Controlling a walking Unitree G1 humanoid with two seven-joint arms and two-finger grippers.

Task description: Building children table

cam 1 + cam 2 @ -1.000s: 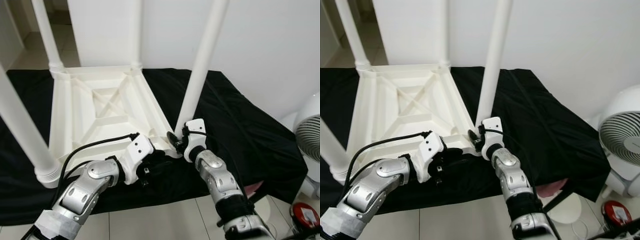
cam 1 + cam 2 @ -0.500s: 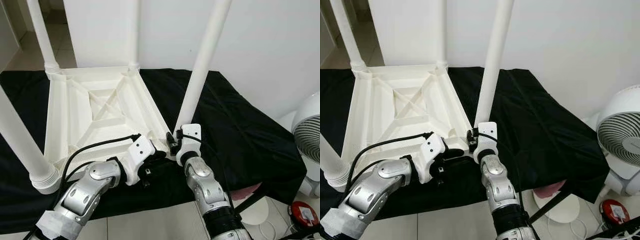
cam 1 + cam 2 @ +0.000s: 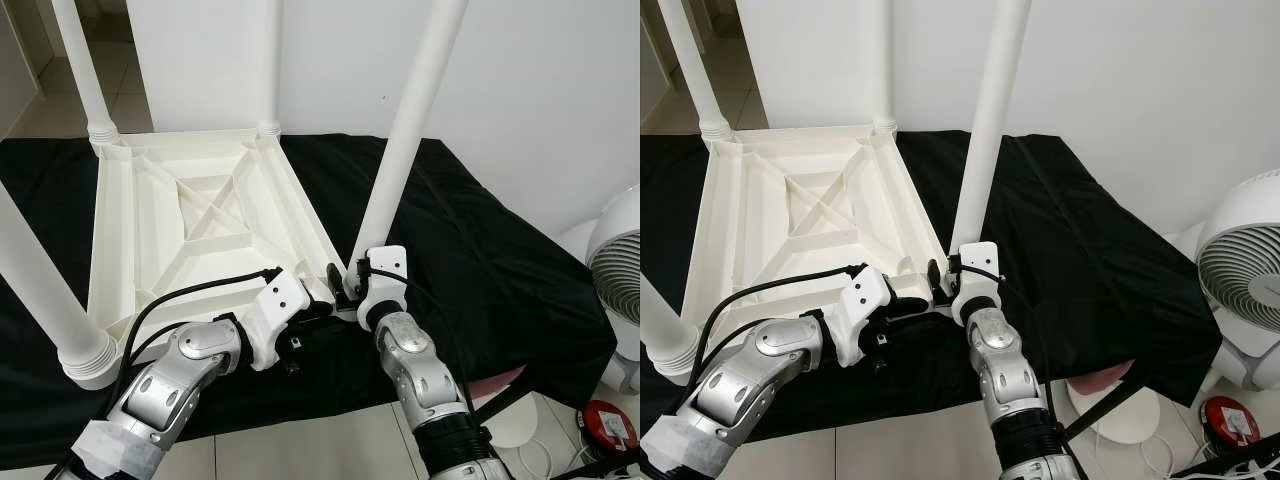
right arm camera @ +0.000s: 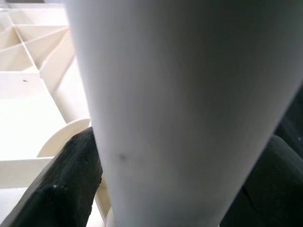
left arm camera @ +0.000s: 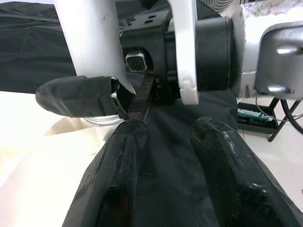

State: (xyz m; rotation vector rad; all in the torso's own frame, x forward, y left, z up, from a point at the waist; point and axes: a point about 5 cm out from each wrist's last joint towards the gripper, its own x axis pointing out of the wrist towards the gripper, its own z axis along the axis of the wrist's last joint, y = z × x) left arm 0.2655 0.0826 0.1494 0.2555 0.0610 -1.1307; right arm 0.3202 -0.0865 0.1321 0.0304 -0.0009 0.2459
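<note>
While you read the scene from the near edge outward, note first the left gripper (image 3: 318,322). It sits low at the near corner of the upturned table top (image 3: 190,225), on the black cloth (image 3: 480,250). In the left wrist view its two fingers (image 5: 118,175) stand apart over the cloth with nothing between them, so treat this tool as spread and empty.

Just beyond it, the right gripper (image 3: 345,285) is at the foot of the near-right leg (image 3: 405,150). The right wrist view shows one black pad (image 4: 61,179) against the side of the white tube and a second dark pad at the far side. Judge the jaws as closed around the leg just above its socket.

The task's thing, the white children's table, lies upside down on the cloth-covered surface. Its ribbed underside faces up. Three further legs stand in the other corners: the near-left leg (image 3: 45,290), the far-left leg (image 3: 82,65) and the far-right leg (image 3: 268,60).

The step in hand appears to be seating the fourth leg in the near-right corner socket. Whether it is fully home cannot be told, as the grippers hide the joint.

For the next move:
- Keep the leg upright.
- Press or turn it into the socket.
- Steady the corner with the left gripper.

A white fan (image 3: 615,270) stands on the floor at the right.
</note>
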